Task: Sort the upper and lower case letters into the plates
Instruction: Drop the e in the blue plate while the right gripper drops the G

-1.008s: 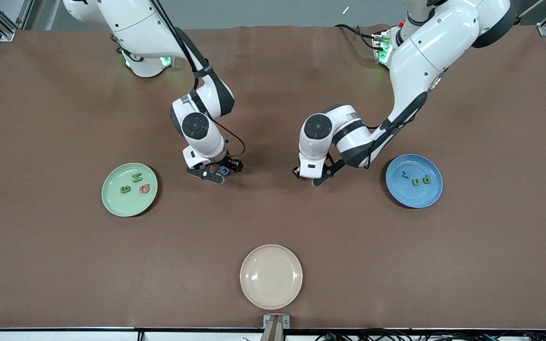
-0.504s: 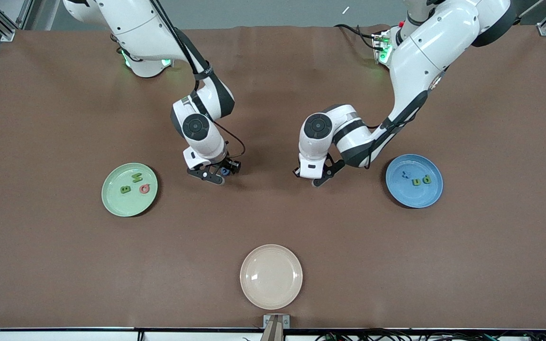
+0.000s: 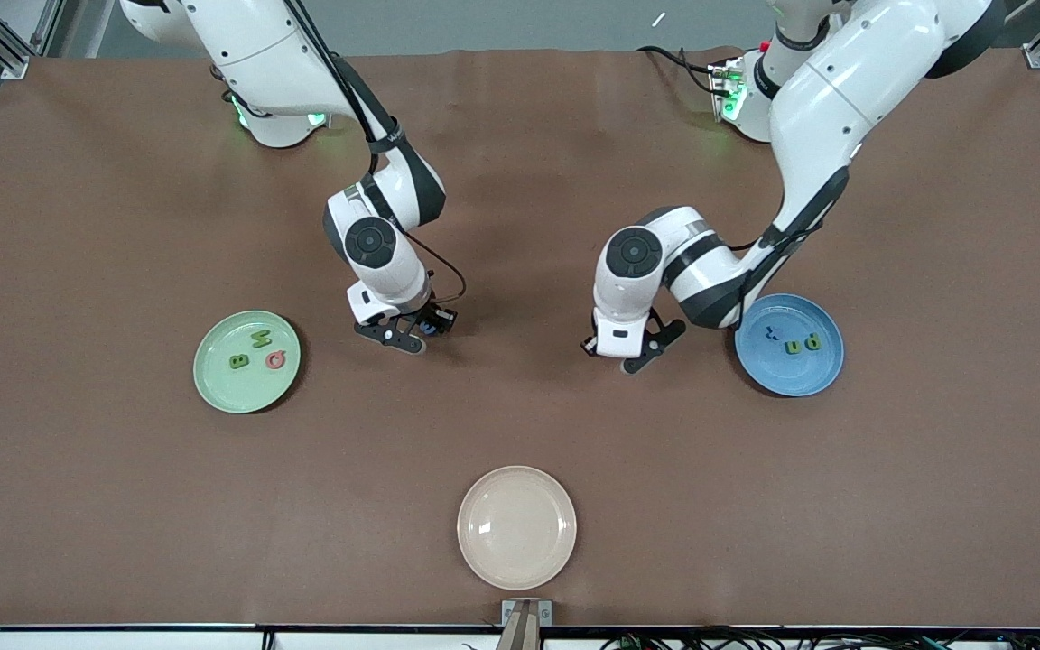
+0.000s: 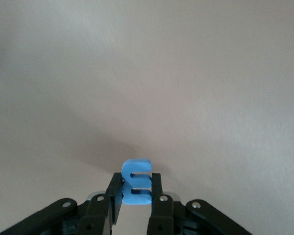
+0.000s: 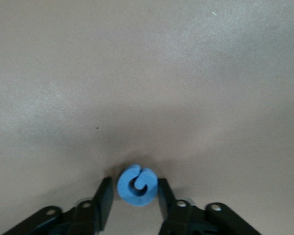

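The glossy mint green plate [image 3: 246, 361] lies at the right arm's end of the worktop [image 3: 123, 506], the blue plate [image 3: 789, 345] at the left arm's end, each carrying small letters. Between them, the left gripper [image 4: 135, 196] has its jaws pinching a blue letter m [image 4: 136, 182], while the right gripper [image 5: 135, 193] has its jaws against a blue curled letter [image 5: 136, 185].

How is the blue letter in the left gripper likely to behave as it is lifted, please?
The blue letter looks like thick foam, so probably light and slightly squashy. The left gripper is shut on its lower part only, so it might pivot. Its matte surface suggests it will not slip easily.
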Robot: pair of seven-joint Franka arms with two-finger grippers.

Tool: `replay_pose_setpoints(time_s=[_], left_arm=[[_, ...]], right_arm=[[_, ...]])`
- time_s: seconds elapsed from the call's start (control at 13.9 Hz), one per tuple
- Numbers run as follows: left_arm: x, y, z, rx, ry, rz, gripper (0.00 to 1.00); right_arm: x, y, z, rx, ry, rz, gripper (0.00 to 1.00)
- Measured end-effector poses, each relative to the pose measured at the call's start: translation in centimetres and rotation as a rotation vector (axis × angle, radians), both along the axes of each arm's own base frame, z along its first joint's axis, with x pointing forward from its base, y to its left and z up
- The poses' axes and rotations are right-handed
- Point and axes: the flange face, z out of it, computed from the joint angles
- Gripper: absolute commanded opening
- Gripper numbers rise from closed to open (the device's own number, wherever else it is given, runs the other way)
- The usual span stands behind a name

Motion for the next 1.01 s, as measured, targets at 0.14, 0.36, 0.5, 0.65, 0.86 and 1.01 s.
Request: replay_pose_setpoints(time_s=[0.14,0.36,0.5,0.65,0.86,1.01], left_arm=[[1.0,3.1,2.5,0.03,0.008,-0.086,0.09],[1.5,9.9,4.3,0.034,0.064,-0.181,0.09],[1.5,15.6,4.1,0.016,0.108,-0.229,0.09],[1.4,21.2,3.2,0.021,0.134,-0.278,0.09],[0.8,27.0,1.3,0.056,0.127,-0.317,0.09],[-0.1,28.6,0.3,0.055,0.113,-0.332,0.09]], right_arm=[[0.1,0.0,0.3,0.002,-0.002,-0.001,0.05],[1.0,-1.1,0.2,-0.002,-0.008,-0.005,0.0],[2.2,-2.7,0.3,-0.004,-0.013,0.004,0.0],[3.8,-4.9,0.8,-0.014,0.012,0.035,0.0],[7.7,-10.0,4.5,-0.017,0.088,0.108,0.0],[9.9,-15.0,7.3,-0.004,0.125,0.162,0.0]])
